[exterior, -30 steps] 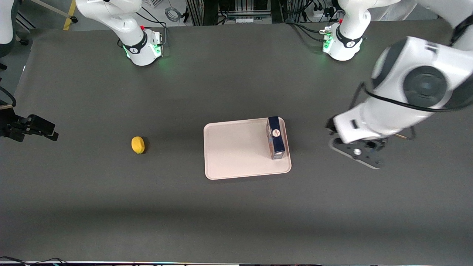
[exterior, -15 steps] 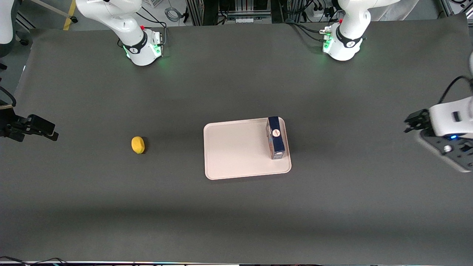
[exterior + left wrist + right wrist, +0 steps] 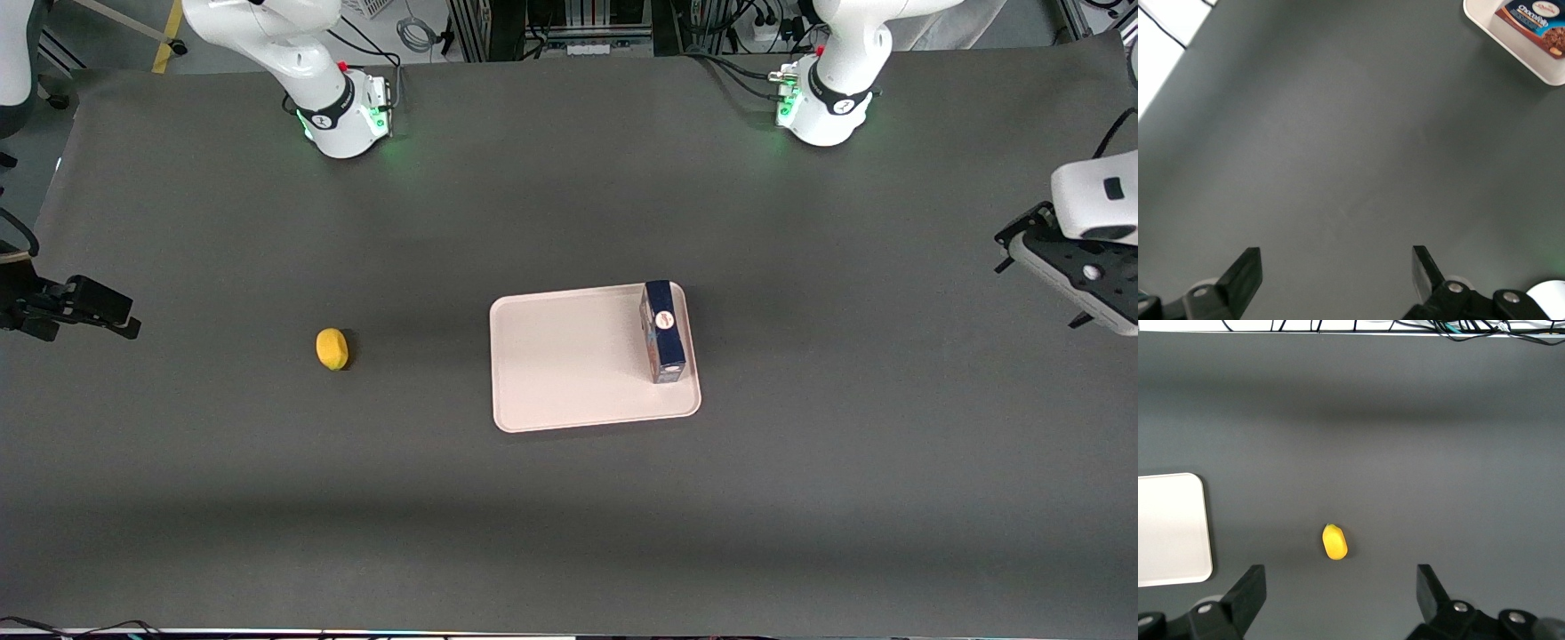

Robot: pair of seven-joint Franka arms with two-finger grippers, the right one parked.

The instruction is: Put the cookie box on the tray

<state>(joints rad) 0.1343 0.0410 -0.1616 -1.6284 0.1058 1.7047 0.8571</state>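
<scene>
The dark navy cookie box [image 3: 663, 332] lies on the pale pink tray [image 3: 569, 364], along the tray's edge nearest the working arm's end of the table. A corner of that tray [image 3: 1511, 37] with the cookie box [image 3: 1535, 20] on it shows in the left wrist view. My left gripper [image 3: 1071, 280] hangs far out toward the working arm's end of the table, well apart from the tray. It is open [image 3: 1337, 267], with only bare dark table between its fingers.
A small yellow rounded lump [image 3: 332, 348] lies on the table toward the parked arm's end, well clear of the tray; it also shows as the yellow lump [image 3: 1334, 542] in the right wrist view. Both arm bases [image 3: 342, 111] stand at the table's back edge.
My left gripper has swung away from beside the tray, out toward the working arm's end of the table and a little farther from the front camera. The cookie box has stayed put on the tray.
</scene>
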